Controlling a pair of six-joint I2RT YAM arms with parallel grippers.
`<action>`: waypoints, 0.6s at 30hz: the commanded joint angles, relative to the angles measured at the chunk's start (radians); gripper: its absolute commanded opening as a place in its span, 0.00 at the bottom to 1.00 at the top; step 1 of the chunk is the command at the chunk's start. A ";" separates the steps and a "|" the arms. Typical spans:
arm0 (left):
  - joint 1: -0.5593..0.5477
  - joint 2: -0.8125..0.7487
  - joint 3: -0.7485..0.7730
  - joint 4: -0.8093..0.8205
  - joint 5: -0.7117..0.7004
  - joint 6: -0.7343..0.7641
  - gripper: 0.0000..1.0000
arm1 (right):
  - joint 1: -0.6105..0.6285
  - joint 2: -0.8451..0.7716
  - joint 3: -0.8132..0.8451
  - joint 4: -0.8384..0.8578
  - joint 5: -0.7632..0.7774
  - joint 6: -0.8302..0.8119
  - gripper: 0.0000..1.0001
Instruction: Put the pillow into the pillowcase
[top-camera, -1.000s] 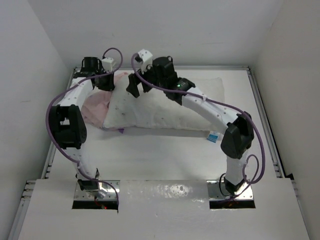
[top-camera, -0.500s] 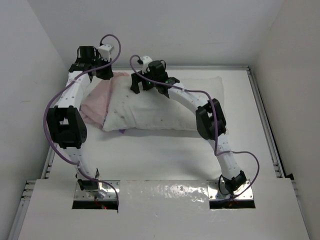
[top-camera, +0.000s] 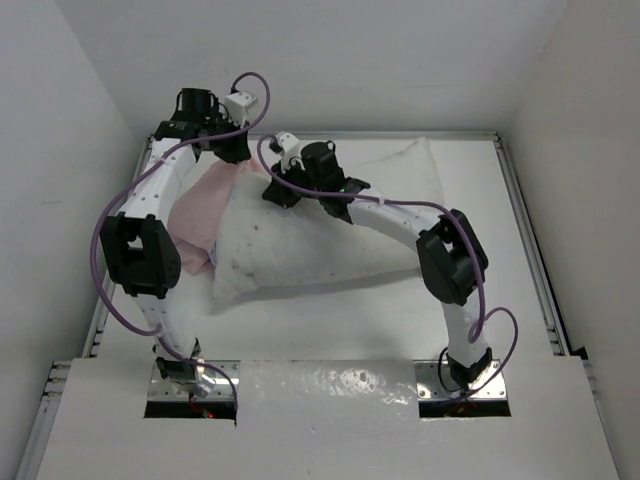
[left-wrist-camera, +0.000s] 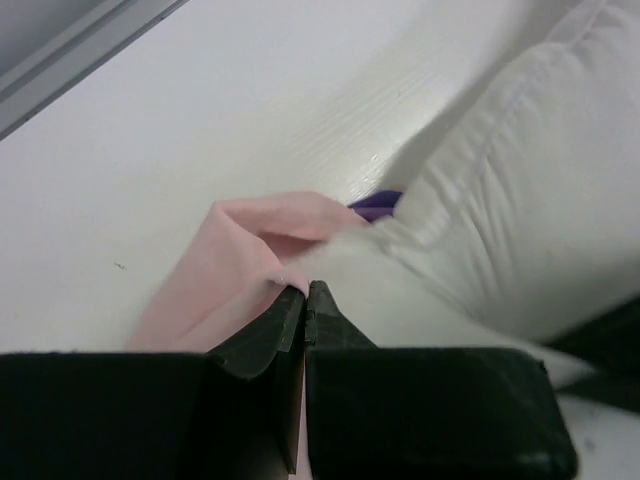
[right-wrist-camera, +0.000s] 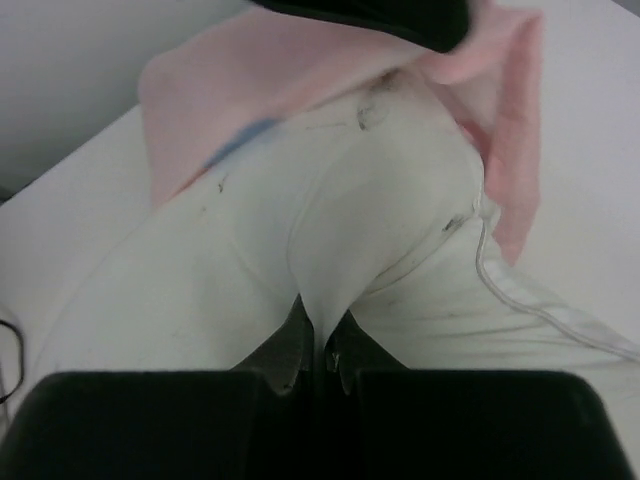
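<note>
Pillow (top-camera: 330, 250) newly askew; wrist views only: left end effector (left-wrist-camera: 305, 290) clamped on pillowcase (left-wrist-camera: 230, 260), right end effector (right-wrist-camera: 320, 325) on pillow.

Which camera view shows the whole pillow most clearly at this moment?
The top external view: the pillow lies almost wholly visible, only the right arm crossing it. The left wrist view shows one bulging side of it; the right wrist view shows a close fold pinched by the right gripper, the far end under the pillowcase.
</note>
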 joint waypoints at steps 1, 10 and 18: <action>0.003 -0.058 0.030 -0.004 0.051 0.046 0.00 | 0.072 -0.108 -0.065 0.202 -0.095 0.021 0.00; -0.017 -0.216 -0.041 -0.409 0.235 0.493 0.00 | 0.025 0.066 0.070 0.415 0.174 0.294 0.00; -0.017 -0.319 -0.194 -0.496 0.326 0.533 0.00 | -0.076 0.119 0.051 0.497 0.517 0.547 0.00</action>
